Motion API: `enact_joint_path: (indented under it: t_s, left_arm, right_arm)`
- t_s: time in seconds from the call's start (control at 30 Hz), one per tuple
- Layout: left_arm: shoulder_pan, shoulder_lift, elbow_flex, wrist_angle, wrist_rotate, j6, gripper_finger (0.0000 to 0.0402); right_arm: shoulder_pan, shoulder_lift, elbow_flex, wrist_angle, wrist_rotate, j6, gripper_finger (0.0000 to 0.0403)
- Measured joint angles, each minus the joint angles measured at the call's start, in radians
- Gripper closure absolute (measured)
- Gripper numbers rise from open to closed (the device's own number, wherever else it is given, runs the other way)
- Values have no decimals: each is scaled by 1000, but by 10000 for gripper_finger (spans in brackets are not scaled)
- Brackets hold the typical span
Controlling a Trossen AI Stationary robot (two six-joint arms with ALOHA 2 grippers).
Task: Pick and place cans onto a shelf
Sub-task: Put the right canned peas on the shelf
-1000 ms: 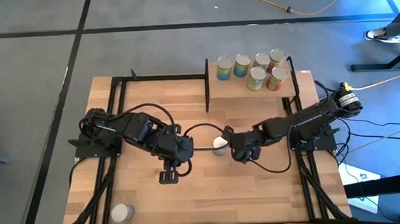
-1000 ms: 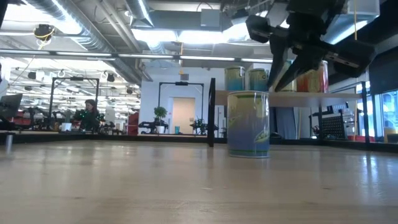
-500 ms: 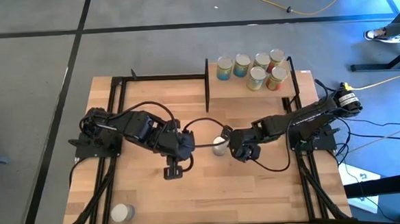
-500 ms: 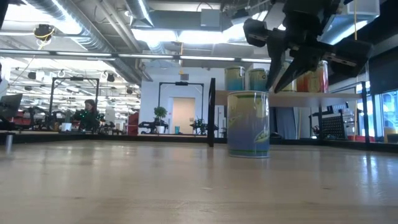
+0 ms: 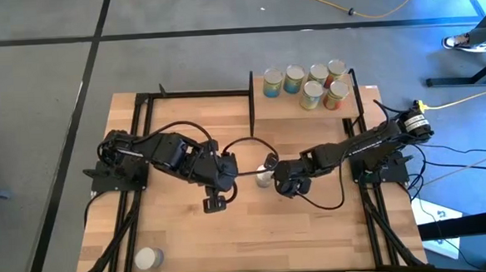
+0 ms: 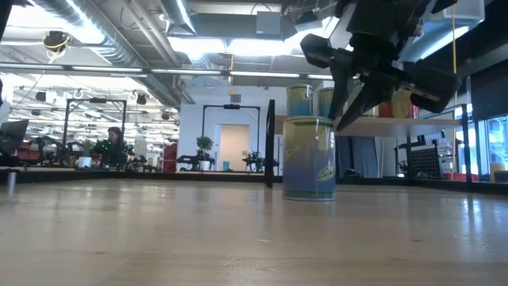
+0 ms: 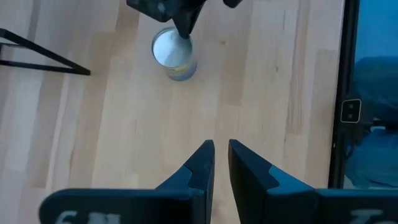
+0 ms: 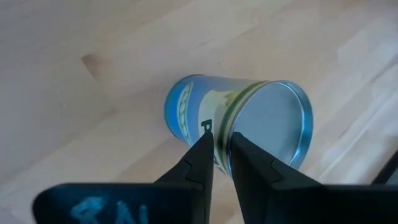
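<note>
Wooden tabletop [image 5: 256, 227] is seen from above with the shelf [image 5: 306, 114] at its far edge, six cans [image 5: 304, 85] grouped on the board. One blue-and-green can [image 5: 265, 176] stands on the table in front of the shelf, near the middle, and another can [image 5: 148, 258] is seen well apart from the shelf, at the near left corner. The right gripper [image 5: 276, 169] is held just beside the middle can on the side away from the left arm; the left gripper [image 5: 216, 203] hangs on the opposite side, nearer the front edge. In the low view the same can [image 6: 309, 159] is shown upright before the shelf [image 6: 373, 125], with the right gripper [image 6: 361, 75] above it and slightly aside. In the left wrist view the left gripper [image 7: 221, 163] is shown with its fingers almost together, clamped on nothing, the can [image 7: 174, 53] lying ahead. In the right wrist view the right gripper [image 8: 222, 157] is likewise nearly closed and empty, its fingertips over the can [image 8: 242, 124].
</note>
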Motion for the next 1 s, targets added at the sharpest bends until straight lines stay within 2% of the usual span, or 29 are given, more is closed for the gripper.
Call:
enact_joint_path:
  t_s: [0.2,0.47,0.7,1.0]
  left_arm:
    - [1,0,0,0,0,7,360]
    - [1,0,0,0,0,8,360]
    - [1,0,0,0,0,9,360]
    - [1,0,0,0,0,10,360]
  right_arm:
    - [0,4,-4,-2,1,39,394]
    - [-1,6,-3,0,22,97,400]
    - [-1,6,62,-42,46,137,401]
    - [1,5,240,-282,102,217,402]
